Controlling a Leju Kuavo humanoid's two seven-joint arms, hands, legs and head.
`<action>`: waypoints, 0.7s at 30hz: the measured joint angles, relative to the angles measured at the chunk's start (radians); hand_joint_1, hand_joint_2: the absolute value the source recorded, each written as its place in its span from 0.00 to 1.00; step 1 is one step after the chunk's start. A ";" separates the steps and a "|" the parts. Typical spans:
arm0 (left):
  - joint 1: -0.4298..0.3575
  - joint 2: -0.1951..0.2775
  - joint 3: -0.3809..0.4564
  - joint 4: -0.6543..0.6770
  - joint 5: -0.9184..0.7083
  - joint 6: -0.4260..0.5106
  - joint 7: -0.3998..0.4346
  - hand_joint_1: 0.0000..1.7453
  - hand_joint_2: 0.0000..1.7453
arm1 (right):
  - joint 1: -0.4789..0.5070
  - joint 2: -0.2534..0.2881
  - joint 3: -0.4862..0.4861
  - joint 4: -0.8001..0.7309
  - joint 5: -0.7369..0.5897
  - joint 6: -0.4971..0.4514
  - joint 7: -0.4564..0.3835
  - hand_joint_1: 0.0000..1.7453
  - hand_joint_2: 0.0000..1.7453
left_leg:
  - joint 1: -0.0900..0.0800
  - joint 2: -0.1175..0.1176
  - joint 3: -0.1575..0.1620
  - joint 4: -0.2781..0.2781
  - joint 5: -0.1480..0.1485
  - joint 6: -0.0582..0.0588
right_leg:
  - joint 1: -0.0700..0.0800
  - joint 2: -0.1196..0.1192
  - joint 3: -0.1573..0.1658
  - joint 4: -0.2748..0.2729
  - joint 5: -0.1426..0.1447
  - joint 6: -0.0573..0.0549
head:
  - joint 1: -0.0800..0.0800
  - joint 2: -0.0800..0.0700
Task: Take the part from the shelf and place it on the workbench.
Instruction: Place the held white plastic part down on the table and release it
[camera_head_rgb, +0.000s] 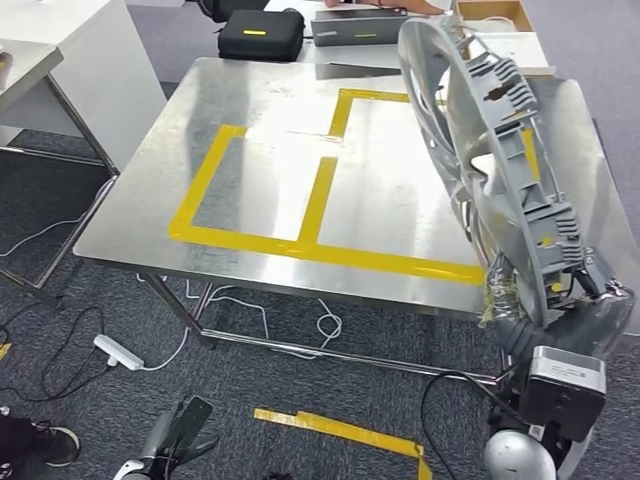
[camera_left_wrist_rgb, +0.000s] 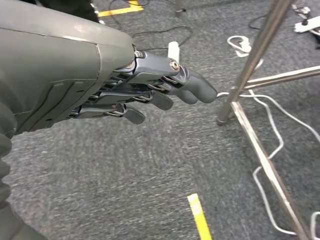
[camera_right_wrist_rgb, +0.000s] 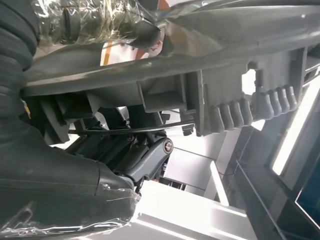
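The right hand (camera_head_rgb: 562, 300) grips the tall part (camera_head_rgb: 490, 150) by its lower edge; tilting above the workbench (camera_head_rgb: 249, 190), it could topple forward.

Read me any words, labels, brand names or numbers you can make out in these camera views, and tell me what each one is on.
No text can be read in any view.
Black zipped case with a yellow stripe: no letters on it.
Grey device beside it: its yellow mark is too small to read.
Large grey round plastic part held by the right hand: no print readable.
Yellow tape on the steel workbench: plain lines.
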 joint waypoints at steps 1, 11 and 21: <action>-0.001 0.001 -0.003 0.000 0.000 -0.001 0.002 0.00 1.00 | -0.007 0.001 0.000 0.008 0.002 0.002 0.002 1.00 1.00 | -0.003 0.000 0.016 -0.055 0.042 0.011 | 0.000 0.001 0.007 -0.001 -0.008 0.002 | 0.001 0.000; 0.000 0.001 -0.013 0.000 -0.001 -0.002 0.010 0.00 1.00 | -0.054 0.006 0.001 0.059 0.018 0.006 0.018 1.00 1.00 | -0.005 -0.001 0.098 -0.206 0.036 0.050 | 0.002 -0.007 -0.101 0.198 -0.109 0.045 | 0.014 0.000; 0.000 -0.003 -0.015 0.000 0.002 -0.005 0.012 0.00 1.00 | -0.062 0.007 0.001 0.103 0.021 0.007 0.028 1.00 1.00 | -0.008 -0.002 0.155 -0.203 -0.023 0.020 | 0.006 -0.011 -0.071 0.001 0.057 0.023 | 0.015 0.000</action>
